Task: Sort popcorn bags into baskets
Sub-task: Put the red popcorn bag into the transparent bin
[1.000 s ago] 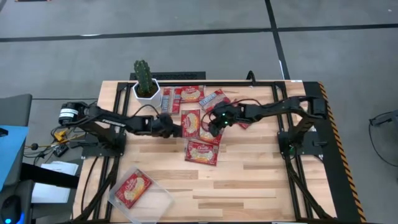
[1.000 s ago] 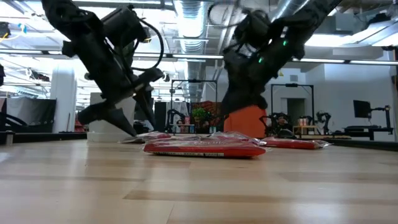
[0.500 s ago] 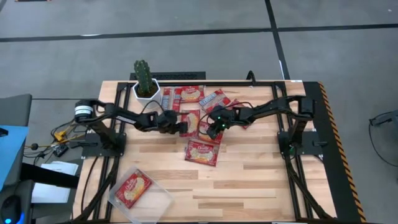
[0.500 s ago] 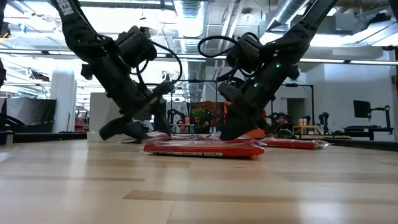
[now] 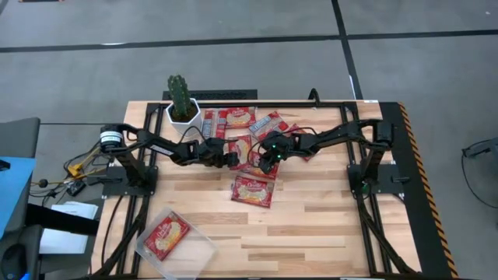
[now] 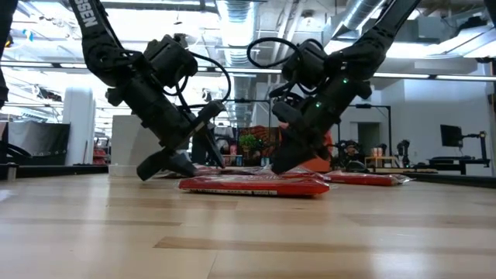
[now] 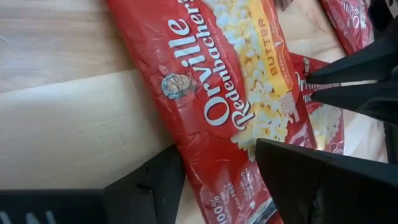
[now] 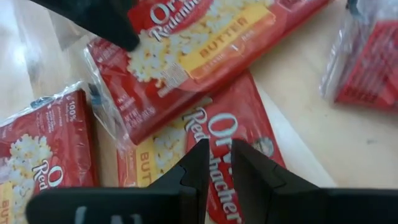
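Your left gripper (image 7: 214, 180) has dropped over the flat red popcorn packet (image 7: 230, 99) mid-pile, fingers apart either side and narrowing — a grasp looks imminent. Your right gripper (image 8: 214, 163), fingers nearly together and empty, hovers just beside; the clear plastic tray (image 5: 198, 253) with one packet sits well apart on the surface's near-left corner.

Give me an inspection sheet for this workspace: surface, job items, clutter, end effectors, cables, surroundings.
Surface: wooden slat table, bare at the near side.
Job items: popcorn bags clustered at the table's middle and far edge; one bag lies in the clear tray at the near left corner.
Clutter: cactus pot at the far left.
End effectors: left end effector open, fingers straddling a bag; right end effector low over the cluster, fingers close together, holding nothing visible.
Cables: loops on both arms; loose wires left of the table.
Surroundings: grey floor; workshop behind.
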Action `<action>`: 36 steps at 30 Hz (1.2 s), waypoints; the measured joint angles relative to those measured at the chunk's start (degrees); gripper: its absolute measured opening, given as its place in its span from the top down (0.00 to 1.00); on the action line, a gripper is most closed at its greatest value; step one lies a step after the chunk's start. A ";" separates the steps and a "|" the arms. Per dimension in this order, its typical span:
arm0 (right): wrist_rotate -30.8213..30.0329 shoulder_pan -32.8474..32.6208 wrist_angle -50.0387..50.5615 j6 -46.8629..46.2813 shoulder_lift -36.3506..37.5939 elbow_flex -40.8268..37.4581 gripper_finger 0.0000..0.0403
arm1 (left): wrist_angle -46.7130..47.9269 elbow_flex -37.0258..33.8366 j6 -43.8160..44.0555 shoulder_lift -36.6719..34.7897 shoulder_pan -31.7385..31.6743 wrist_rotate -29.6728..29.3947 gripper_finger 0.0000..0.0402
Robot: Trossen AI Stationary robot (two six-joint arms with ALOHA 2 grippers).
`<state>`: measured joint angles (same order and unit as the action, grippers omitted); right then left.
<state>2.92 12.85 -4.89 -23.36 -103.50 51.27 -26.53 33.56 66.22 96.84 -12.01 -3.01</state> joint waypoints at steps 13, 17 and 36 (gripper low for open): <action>1.12 -0.35 -2.68 1.36 -4.24 2.52 0.77 | -1.11 -0.04 0.85 0.02 0.02 -0.78 0.60; 3.09 -1.37 -0.75 1.63 -7.98 7.05 0.77 | -0.65 -0.15 1.24 0.02 -0.01 -1.41 0.64; 0.09 -3.88 15.84 7.41 -8.72 14.78 0.77 | -1.92 0.09 5.04 -0.07 0.04 0.94 0.97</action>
<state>3.01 8.98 10.96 -15.95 -112.22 66.05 -28.45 33.65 71.26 96.77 -11.97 -2.07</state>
